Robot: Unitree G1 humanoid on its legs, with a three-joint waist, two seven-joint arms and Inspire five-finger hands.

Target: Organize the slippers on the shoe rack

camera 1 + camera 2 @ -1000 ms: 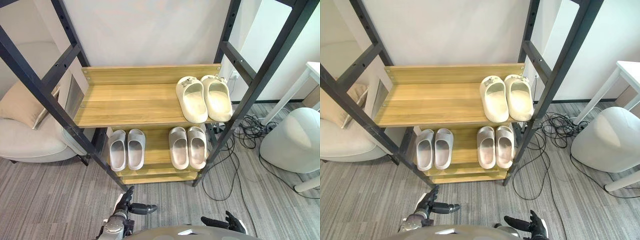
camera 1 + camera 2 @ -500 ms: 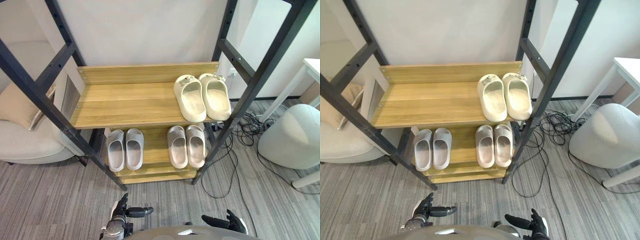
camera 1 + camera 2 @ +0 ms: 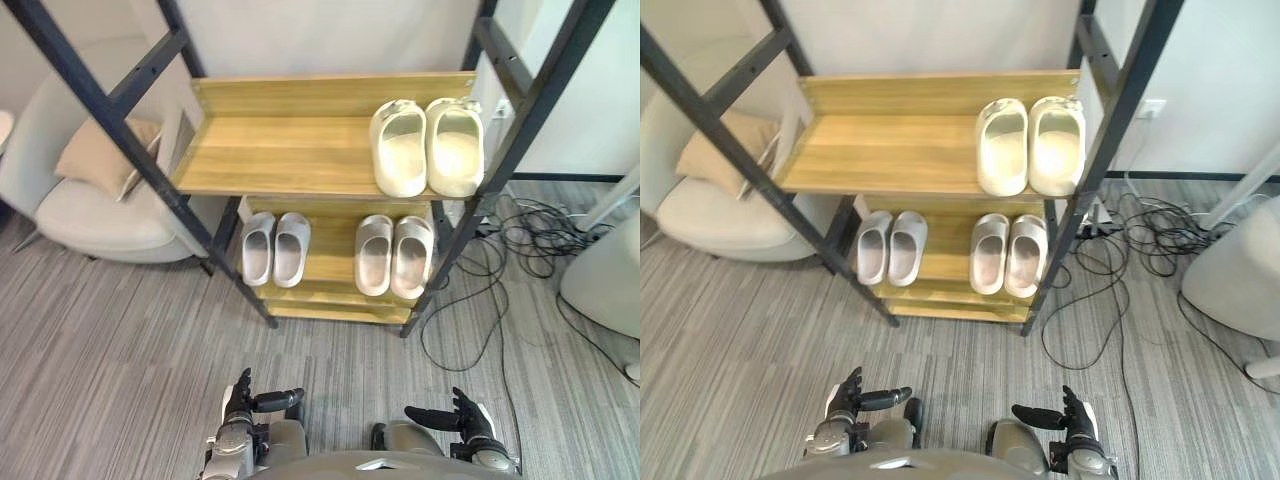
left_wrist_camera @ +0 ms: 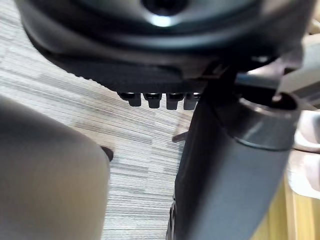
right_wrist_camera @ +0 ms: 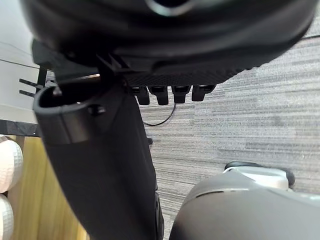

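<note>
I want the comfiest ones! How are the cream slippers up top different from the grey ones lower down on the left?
The cream slippers sit on the upper shelf, at its right end; the grey slippers sit on the lower shelf, at its left. The cream slippers look chunkier, the grey slippers slimmer. Both are neat pairs, side by side, toes to the back.
</note>
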